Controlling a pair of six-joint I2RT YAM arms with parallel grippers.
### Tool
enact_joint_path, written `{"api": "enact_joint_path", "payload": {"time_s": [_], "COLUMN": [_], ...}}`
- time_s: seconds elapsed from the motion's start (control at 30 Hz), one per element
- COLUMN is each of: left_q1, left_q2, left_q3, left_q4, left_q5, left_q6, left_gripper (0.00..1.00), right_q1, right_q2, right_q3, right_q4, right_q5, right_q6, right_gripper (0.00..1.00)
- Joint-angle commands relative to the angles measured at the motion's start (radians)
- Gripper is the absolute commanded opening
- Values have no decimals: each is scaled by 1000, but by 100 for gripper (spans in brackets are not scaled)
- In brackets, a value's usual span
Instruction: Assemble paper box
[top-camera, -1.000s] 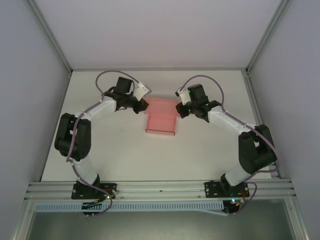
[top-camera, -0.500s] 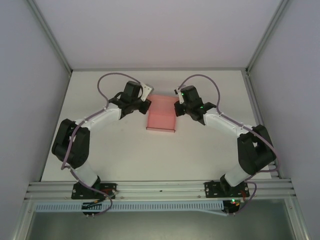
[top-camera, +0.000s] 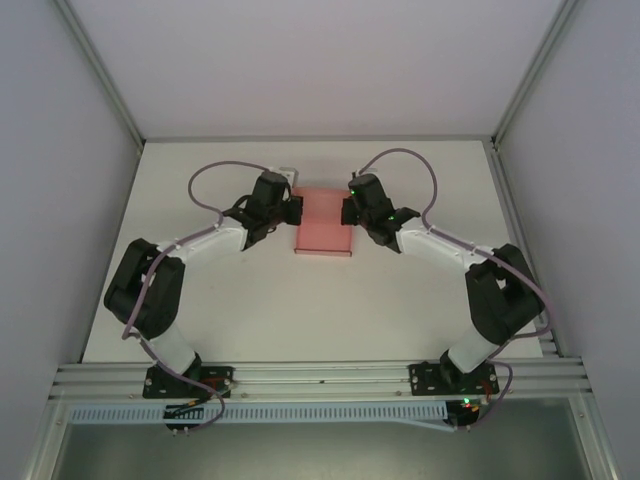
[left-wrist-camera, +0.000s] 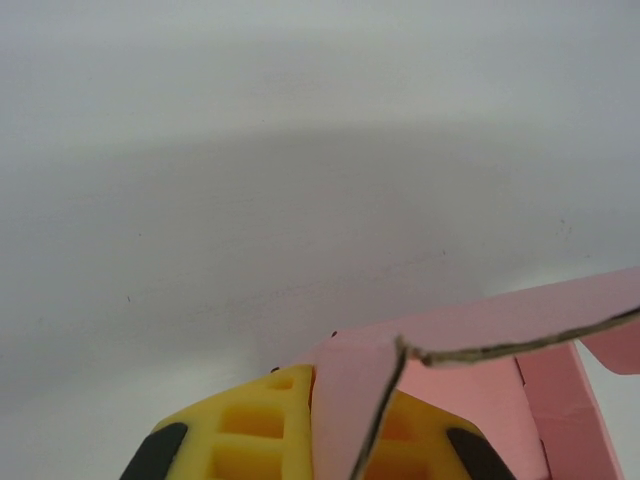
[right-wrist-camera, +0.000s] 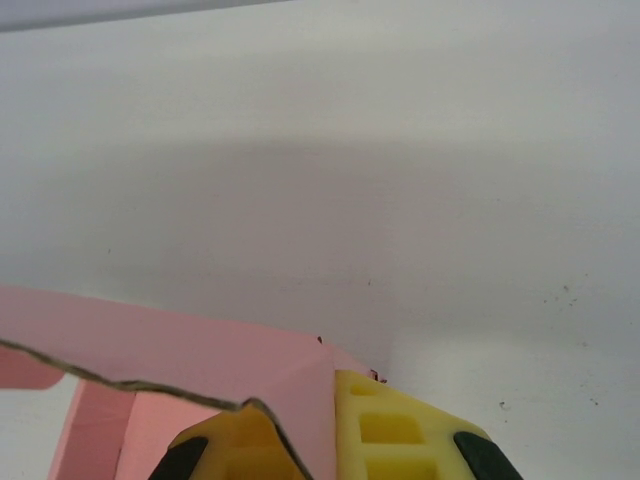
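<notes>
White table (top-camera: 300, 300), paper box (top-camera: 323, 225) narrower than before, left jaws and right jaws pinching its flaps, moved inward

No writing, label, brand, number or sign can be read in any of the views (the pink card of the paper box (top-camera: 323, 222) is seen to be plain, and the white bench (top-camera: 300, 300) carries no marking that can be made out).
</notes>
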Motion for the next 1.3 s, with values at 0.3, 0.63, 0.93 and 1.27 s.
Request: {"api": "enact_joint_path", "payload": {"time_s": [0.3,0.63,0.93,1.27], "left_q1": [-2,-17,-61,-89], "left_q2": [2,-62,-87,-110], "left_q3": [-44,-239,-359,-434], "left_q4": [187,403,528,567], "left_q5": [-8,50,57,48], "left_q6": [-44,-77,-144,-143], "left_gripper": [4,8,8,8], "right_q1": [-1,46,131,174], "right_q2": [37,9,-18,-18], "right_q3": [-59,-231,-356,-414], "right_q4": [188,376,461,493], "right_q5": [3,43,179,221], "right_q6": [27,6,-6,33], "right_gripper": [0,0,0,0]}}
